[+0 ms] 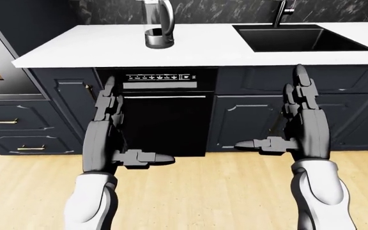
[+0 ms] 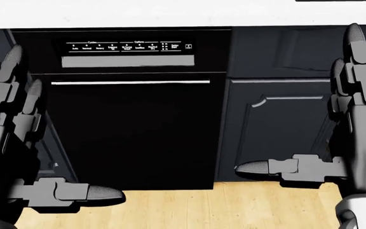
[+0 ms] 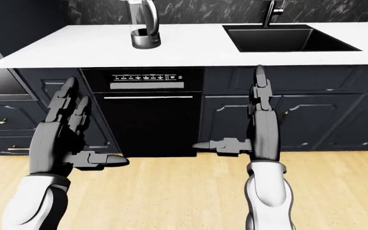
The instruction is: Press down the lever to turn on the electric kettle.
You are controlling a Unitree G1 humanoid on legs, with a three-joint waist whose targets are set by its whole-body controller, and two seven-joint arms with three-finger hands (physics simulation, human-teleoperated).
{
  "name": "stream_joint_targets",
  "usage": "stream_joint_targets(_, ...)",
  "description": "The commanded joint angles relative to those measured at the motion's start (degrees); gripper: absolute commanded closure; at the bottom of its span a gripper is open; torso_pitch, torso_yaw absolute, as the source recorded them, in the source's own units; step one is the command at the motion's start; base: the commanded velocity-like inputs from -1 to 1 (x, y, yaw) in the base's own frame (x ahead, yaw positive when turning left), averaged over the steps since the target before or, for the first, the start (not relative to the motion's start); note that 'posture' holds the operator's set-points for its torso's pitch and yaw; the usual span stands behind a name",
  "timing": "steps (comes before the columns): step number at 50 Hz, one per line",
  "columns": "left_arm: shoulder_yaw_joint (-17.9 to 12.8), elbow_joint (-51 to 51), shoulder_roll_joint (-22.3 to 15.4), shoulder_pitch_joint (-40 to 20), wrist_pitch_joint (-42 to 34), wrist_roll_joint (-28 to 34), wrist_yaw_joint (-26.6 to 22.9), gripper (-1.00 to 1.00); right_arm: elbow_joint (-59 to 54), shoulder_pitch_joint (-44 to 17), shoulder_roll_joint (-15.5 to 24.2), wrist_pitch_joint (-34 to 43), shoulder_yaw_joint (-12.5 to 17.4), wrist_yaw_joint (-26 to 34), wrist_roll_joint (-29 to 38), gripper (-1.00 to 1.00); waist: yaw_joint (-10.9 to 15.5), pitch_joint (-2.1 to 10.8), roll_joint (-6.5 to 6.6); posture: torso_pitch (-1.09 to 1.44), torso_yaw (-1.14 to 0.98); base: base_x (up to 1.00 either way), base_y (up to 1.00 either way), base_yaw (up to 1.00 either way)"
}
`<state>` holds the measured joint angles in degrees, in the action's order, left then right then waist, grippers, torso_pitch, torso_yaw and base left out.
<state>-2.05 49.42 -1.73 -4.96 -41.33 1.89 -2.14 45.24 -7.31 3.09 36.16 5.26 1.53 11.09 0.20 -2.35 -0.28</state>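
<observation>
The robot stands facing a long white counter with dark cupboards under it. One kettle sits on the counter, up near the top of the left-eye view and a little to the left; its top is cut off, so I cannot see its lever. One black sink is set into the counter on the right, well apart from the kettle. One black dishwasher sits right below the kettle. Two hands are raised, in front of the counter, fingertips about level with its front edge in the view. The left hand is spread wide, holding nothing. The right hand is spread wide too, fingers pointing up, thumb sticking out sideways. The floor is pale wood.
</observation>
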Motion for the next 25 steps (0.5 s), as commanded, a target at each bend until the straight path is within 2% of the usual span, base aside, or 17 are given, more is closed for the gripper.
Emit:
stream_joint_targets(1,-0.2,2.4,-0.2,-0.8,1.7,0.4,0.5,-1.00,1.8,-1.1,0.1,-1.9,-0.6,0.3,-0.6,-1.00,0.2,0.51,-0.12,0.00,0.00,0.00,0.00,0.35)
stream_joint_targets(3,0.0,2.9,-0.1,-0.6,1.4,0.6,0.6,-1.00,1.7,-1.2,0.1,-2.0,-0.6,0.2,-0.6,-1.00,0.0,0.57,1.60,0.00,0.00,0.00,0.00,0.34)
stream_joint_targets(4,0.0,3.0,-0.1,-0.5,1.4,0.6,0.6,-1.00,1.7,-1.3,0.1,-2.0,-0.6,0.2,-0.7,-1.00,0.0,0.97,3.11,0.00,0.00,0.00,0.00,0.36)
stream_joint_targets(5,0.0,2.9,-0.1,-0.5,1.5,0.5,0.6,-1.00,1.8,-1.2,0.1,-2.0,-0.7,0.2,-0.7,-1.00,0.0,1.87,5.43,0.00,0.00,0.00,0.00,0.35)
stream_joint_targets(6,0.1,2.8,-0.1,-0.5,1.7,0.6,0.6,-1.00,1.7,-1.2,0.1,-2.1,-0.7,0.2,-0.7,-1.00,0.6,1.20,3.35,0.00,0.00,0.00,0.00,0.34)
stream_joint_targets(7,0.2,2.8,0.0,-0.4,1.8,0.6,0.6,-1.00,1.8,-1.1,0.1,-2.2,-0.8,0.2,-0.7,-1.00,0.5,1.15,3.75,0.00,0.00,0.00,0.00,0.35)
stream_joint_targets(8,0.2,2.9,0.0,-0.3,1.7,0.6,0.6,-1.00,1.9,-1.0,0.1,-2.1,-0.9,0.2,-0.6,-1.00,0.8,1.31,3.42,0.00,0.00,0.00,0.00,0.34)
stream_joint_targets(10,0.2,2.9,0.0,-0.3,1.7,0.6,0.6,-1.00,1.9,-0.9,0.1,-2.2,-0.9,0.2,-0.5,-1.00,0.8,1.66,2.36,0.00,0.00,0.00,0.00,0.35)
stream_joint_targets(15,-0.2,2.3,-0.1,-0.5,2.3,0.4,0.5,-1.00,1.6,-0.9,0.1,-2.5,-1.0,0.2,-0.3,-1.00,0.6,0.71,-0.53,0.00,0.00,0.00,0.00,0.35)
stream_joint_targets(17,-0.4,1.8,-0.1,-0.5,2.7,0.3,0.4,-1.00,1.8,-0.9,0.0,-2.4,-1.1,0.2,-0.2,-1.00,0.5,0.89,-2.86,0.00,0.00,0.00,0.00,0.35)
stream_joint_targets(18,-0.4,1.7,-0.1,-0.5,2.9,0.3,0.4,-1.00,1.9,-0.9,0.1,-2.3,-1.1,0.2,-0.2,-1.00,0.4,1.60,-4.81,0.00,0.00,0.00,0.00,0.34)
stream_joint_targets(19,-0.4,1.6,-0.1,-0.5,3.0,0.3,0.4,-1.00,1.9,-1.0,0.1,-2.2,-1.1,0.2,-0.2,-1.00,0.0,1.25,-3.50,0.00,0.00,0.00,0.00,0.34)
stream_joint_targets(21,-0.4,1.4,-0.1,-0.4,3.2,0.3,0.4,-1.00,1.9,-1.0,0.1,-2.3,-0.9,0.2,-0.2,-1.00,0.4,0.64,-3.60,0.00,0.00,0.00,0.00,0.34)
stream_joint_targets(23,-0.4,1.3,-0.2,-0.3,3.4,0.2,0.3,-1.00,1.8,-1.1,0.1,-2.3,-0.8,0.3,-0.2,-1.00,0.5,1.08,-2.80,0.00,0.00,0.00,0.00,0.34)
stream_joint_targets(25,-0.4,1.2,-0.2,-0.3,3.5,0.2,0.3,-1.00,1.6,-1.0,0.1,-2.5,-0.8,0.3,-0.3,-1.00,0.5,0.81,-1.70,0.00,0.00,0.00,0.00,0.35)
